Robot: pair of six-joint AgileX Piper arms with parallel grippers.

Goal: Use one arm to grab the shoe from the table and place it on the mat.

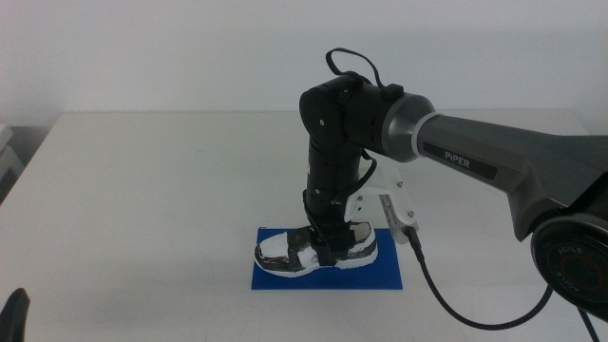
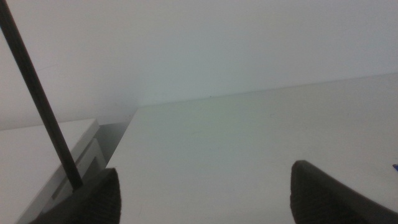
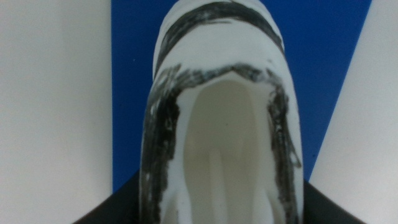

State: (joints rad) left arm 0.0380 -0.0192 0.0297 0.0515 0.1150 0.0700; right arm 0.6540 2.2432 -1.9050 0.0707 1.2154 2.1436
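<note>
The white shoe (image 1: 285, 253) with dark patterned panels lies on its sole on the deep-blue mat (image 1: 380, 275), toe pointing left. The right arm reaches down from the right, and its gripper (image 1: 328, 249) straddles the middle of the shoe. In the right wrist view the shoe (image 3: 217, 62) fills the frame over the mat (image 3: 134, 93), and the right gripper (image 3: 221, 214) has a dark jaw pressed against each side of it. The left gripper (image 1: 14, 318) waits at the table's near left corner; its wrist view shows the left gripper (image 2: 205, 199) open over bare table (image 2: 249, 143).
The mat sits near the front middle of the white table (image 1: 142, 190). A black cable (image 1: 446, 299) trails from the right wrist across the tabletop. A pale shelf-like object (image 1: 8, 152) stands just past the table's left edge. A thin black cable (image 2: 37, 99) crosses the left wrist view.
</note>
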